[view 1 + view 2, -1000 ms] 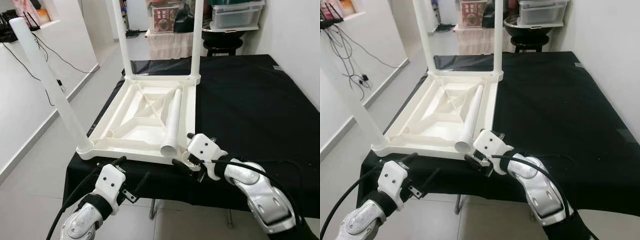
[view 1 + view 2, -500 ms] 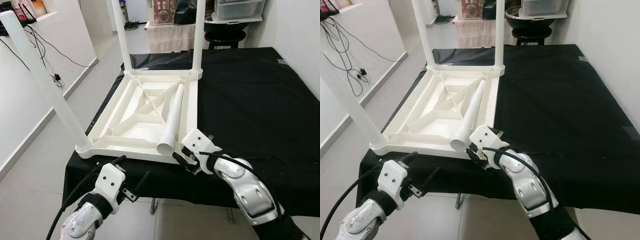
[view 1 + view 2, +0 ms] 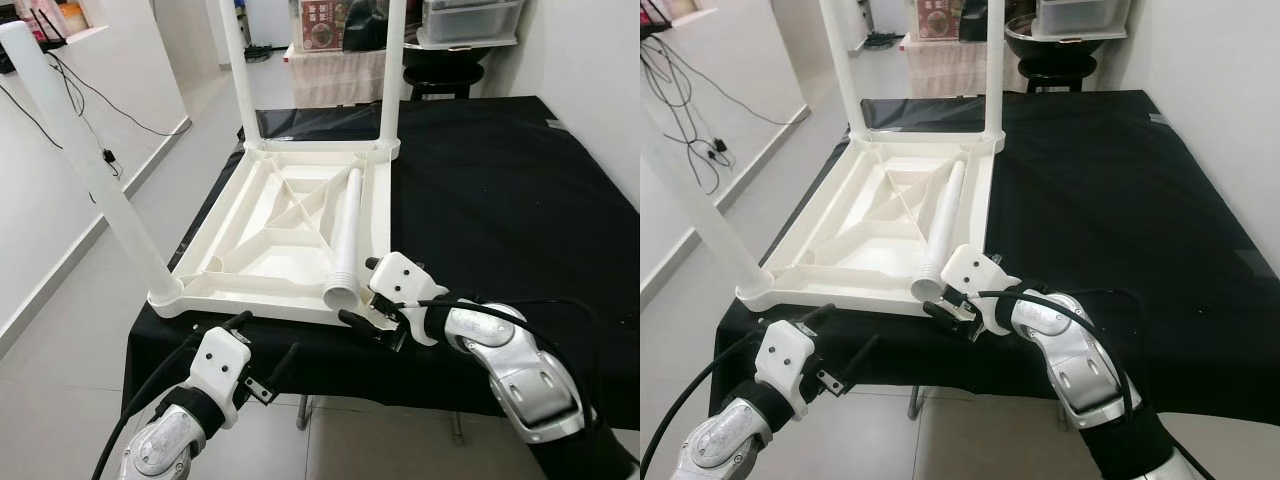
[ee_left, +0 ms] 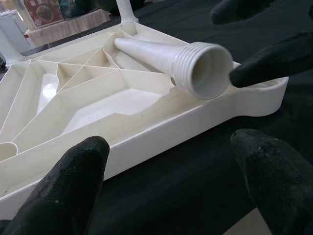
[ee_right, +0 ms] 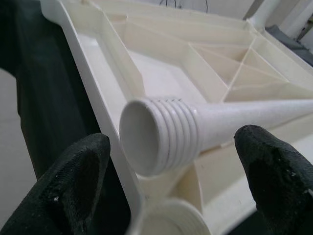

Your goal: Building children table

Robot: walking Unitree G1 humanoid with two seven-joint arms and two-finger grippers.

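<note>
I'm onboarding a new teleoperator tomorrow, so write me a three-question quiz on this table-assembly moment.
1. True or false: the right gripper is shut on the loose leg.
2. How many legs stand screwed into the upturned tabletop? A) two B) three C) four
3. Fill in: the loose leg's threaded end points toward the ___ edge of the black table.

Key: 1. false, its fingers are spread either side. 2. B. 3. near.

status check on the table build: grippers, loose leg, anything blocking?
Right gripper open, straddling loose leg's threaded end, no grip. Left gripper open, below table edge. Tabletop upside down, three legs fitted. No obstruction seen.
</note>
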